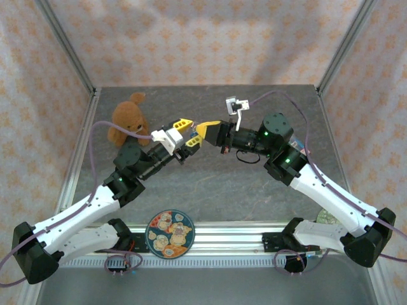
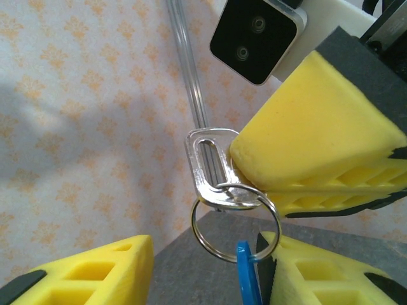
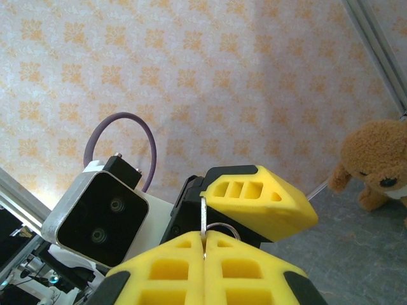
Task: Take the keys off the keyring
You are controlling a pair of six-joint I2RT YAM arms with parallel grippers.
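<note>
Hanging in mid-air above the table [image 1: 254,190], a small silver key [image 2: 212,166] is pinched at its side between the closed yellow fingers of the right gripper [image 3: 205,236]. The left wrist camera shows the key's flat face and its long slot. In the right wrist view it appears edge-on as a thin metal strip rising out of the seam between the two pads.

The keyring [image 2: 234,227], a plain wire loop, is threaded through the key and hangs below it. A blue tag [image 2: 247,274] dangles from the bottom of the loop.

The left gripper [image 2: 205,265] has its jaws well apart, one finger on each side of the ring. The blue tag lies just beside the dark pad of one finger [image 2: 318,273], and the other finger [image 2: 89,273] is well clear. I cannot tell whether the tag touches the pad.

From above, the two grippers meet nose to nose over the middle of the table. A brown teddy bear [image 1: 127,117] sits behind the left arm. A round patterned plate [image 1: 170,234] lies at the near edge between the arm bases.
</note>
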